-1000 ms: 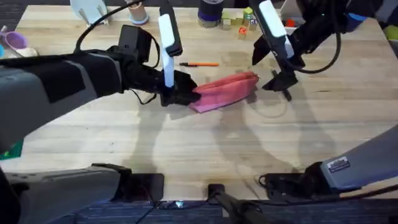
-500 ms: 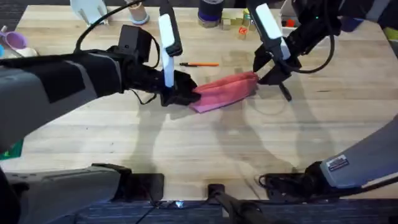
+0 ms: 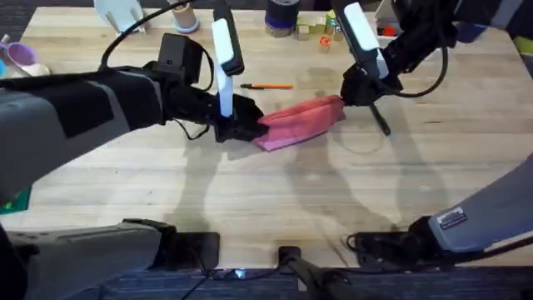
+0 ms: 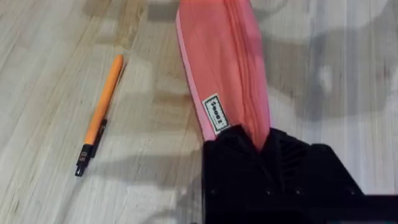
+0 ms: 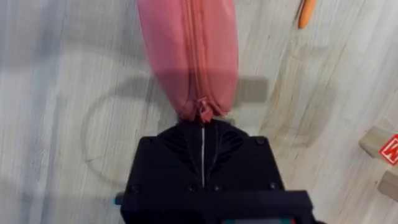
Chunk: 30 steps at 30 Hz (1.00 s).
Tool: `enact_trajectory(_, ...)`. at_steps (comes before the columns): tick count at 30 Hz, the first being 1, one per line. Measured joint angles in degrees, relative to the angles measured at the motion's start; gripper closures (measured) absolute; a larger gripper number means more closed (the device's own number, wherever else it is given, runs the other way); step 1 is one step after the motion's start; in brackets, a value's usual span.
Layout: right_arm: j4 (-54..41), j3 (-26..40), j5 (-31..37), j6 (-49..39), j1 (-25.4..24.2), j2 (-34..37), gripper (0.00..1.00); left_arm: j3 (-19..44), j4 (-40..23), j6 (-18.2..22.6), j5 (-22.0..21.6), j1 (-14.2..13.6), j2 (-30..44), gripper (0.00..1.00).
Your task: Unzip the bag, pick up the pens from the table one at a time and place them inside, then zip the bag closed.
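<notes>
The pink bag [image 3: 301, 122] lies on the table [image 3: 275, 192], its zipper closed along the top [image 5: 194, 56]. My left gripper [image 3: 247, 125] is shut on the bag's left end [image 4: 258, 134]. At the bag's right end, my right gripper [image 3: 350, 93] is shut with the zipper pull [image 5: 203, 114] at its fingertips. The orange pen [image 3: 268, 86] lies just behind the bag, and the left wrist view shows it beside the bag [image 4: 99, 118]. The black pen [image 3: 380, 122] lies right of the bag, below the right gripper.
Small wooden blocks [image 3: 321, 32], a dark bottle [image 3: 283, 12] and a cup [image 3: 185, 17] stand along the back edge. A purple cup [image 3: 21, 55] sits at the far left. Two blocks [image 5: 382, 146] also lie near the right gripper.
My right gripper closed at the bag's right end. The left gripper and the bag stayed in place.
</notes>
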Motion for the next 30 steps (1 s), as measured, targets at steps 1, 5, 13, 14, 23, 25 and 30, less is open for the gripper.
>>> enact_trajectory(1,0.0,0.0,0.0,0.0,0.0,0.0,0.97,0.0,0.0,0.0,0.0,0.0,0.0,0.959)
enact_trajectory(5,0.0,0.0,0.0,0.0,0.0,0.0,0.972,0.0,0.0,0.0,0.0,0.0,0.0,0.958)
enact_trajectory(13,0.0,0.0,0.0,0.0,0.0,-0.1,0.972,0.0,0.0,0.0,0.0,0.0,0.0,0.958)
enact_trajectory(14,0.0,0.0,0.0,0.0,0.0,-0.2,0.972,0.0,0.0,0.0,0.0,0.0,0.0,0.958)
enact_trajectory(23,-0.1,0.0,0.0,0.0,0.0,-5.0,0.973,0.0,-0.1,0.0,0.0,0.0,0.0,0.958)
enact_trajectory(25,-0.5,0.1,0.0,0.0,0.0,-6.0,0.973,0.0,-0.1,0.0,0.0,0.0,0.0,0.958)
enact_trajectory(30,-2.3,0.1,0.0,0.0,0.0,-6.3,0.972,0.0,-0.1,0.0,0.0,0.0,0.0,0.958)
